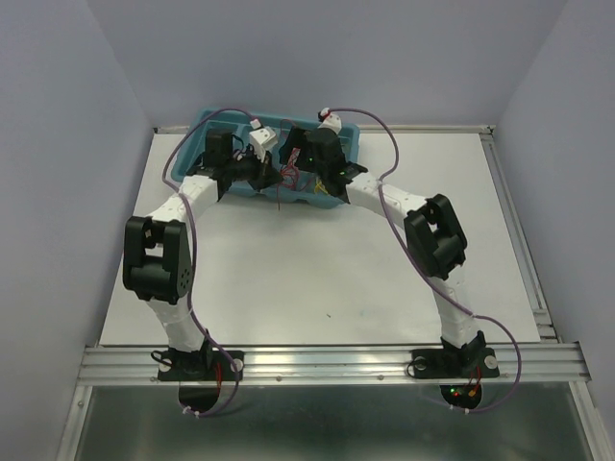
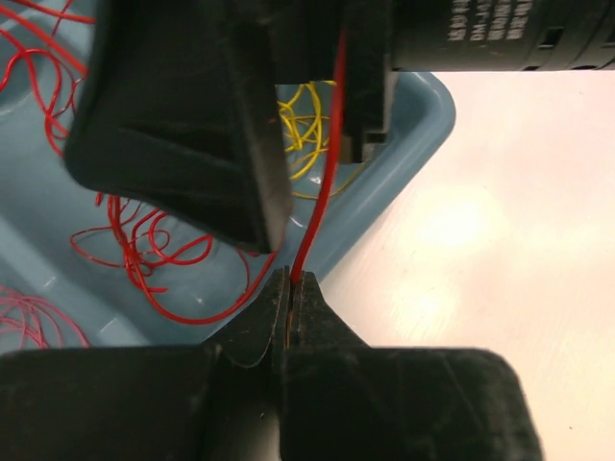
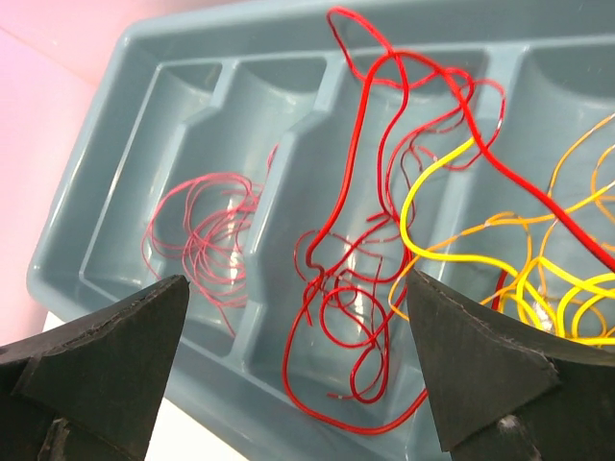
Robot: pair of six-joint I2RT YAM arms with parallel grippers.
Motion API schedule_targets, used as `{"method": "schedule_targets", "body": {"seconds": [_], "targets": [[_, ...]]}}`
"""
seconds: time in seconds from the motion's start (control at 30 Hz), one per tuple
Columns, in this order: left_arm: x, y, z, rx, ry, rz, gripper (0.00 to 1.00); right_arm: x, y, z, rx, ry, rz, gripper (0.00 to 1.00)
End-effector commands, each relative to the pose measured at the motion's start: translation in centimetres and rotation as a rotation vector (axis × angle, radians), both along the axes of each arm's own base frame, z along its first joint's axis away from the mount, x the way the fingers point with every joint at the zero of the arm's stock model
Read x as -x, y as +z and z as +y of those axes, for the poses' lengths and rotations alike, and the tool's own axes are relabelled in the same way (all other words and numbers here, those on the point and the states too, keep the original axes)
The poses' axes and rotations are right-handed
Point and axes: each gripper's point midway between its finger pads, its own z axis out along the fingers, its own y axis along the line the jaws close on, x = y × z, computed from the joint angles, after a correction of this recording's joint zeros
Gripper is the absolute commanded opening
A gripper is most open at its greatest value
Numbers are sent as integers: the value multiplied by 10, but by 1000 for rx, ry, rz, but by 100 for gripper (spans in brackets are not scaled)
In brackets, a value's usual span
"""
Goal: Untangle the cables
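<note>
Pinching a red cable [image 2: 324, 182] between its tips, the left gripper [image 2: 290, 298] is closed tight on the strand, right at the edge of the blue tray [image 2: 408, 144]. The strand runs taut, straight up from the pinch, and passes outside the two black fingers [image 2: 183, 125] of the right gripper [image 3: 298, 283]; cannot tell if it touches them. The right gripper's jaws are spread wide with nothing held, hovering over the tray's compartments. Everything else lies in the tray. A thin pinkish red cable [image 3: 197, 235] is curled in one compartment. Loose red loops sit in the next one over, with a thicker red strand lifted above them and crossing a divider. A yellow cable [image 3: 428, 187] and an orange cable [image 3: 567, 216] are piled together in the compartment beside that, with the red strand lying across them. The left wrist view shows more red loops on the tray floor beside the pinch, and a yellow bunch behind the right gripper's finger. In the top view the tray sits at the far edge of the white table [image 1: 317, 279], with both arms reaching out to it. The grippers are close together over its middle, and a thin strand hangs below them in front of the tray's near wall.
</note>
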Motion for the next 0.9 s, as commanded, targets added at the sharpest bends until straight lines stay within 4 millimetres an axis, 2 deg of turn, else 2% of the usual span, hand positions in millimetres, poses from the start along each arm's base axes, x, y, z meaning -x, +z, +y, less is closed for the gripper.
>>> {"method": "schedule_targets", "body": {"seconds": [0.0, 0.17, 0.27, 0.4, 0.57, 0.7, 0.77, 0.83, 0.87], "targets": [[-20, 10, 19, 41, 84, -53, 0, 5, 26, 5, -70, 37, 3, 100], [-23, 9, 22, 33, 107, -86, 0, 17, 22, 20, -101, 126, 48, 100], [-23, 10, 23, 29, 112, -101, 0, 17, 24, 29, -137, 159, 63, 100], [-26, 7, 24, 13, 132, -126, 0, 17, 35, 36, -219, 167, 87, 100], [-29, -6, 20, 18, 122, -93, 0, 24, 52, 44, -388, 153, 161, 100], [-19, -8, 9, 14, 71, -99, 0, 12, 57, 44, -409, 149, 110, 100], [-13, -8, 2, 9, 45, -105, 0, 5, 65, 45, -443, 141, 79, 100], [-9, -13, -3, -7, 32, -102, 0, -3, 59, 46, -464, 136, 87, 100], [-7, -16, -8, -12, 21, -96, 0, -7, 69, 47, -483, 141, 68, 100]]}}
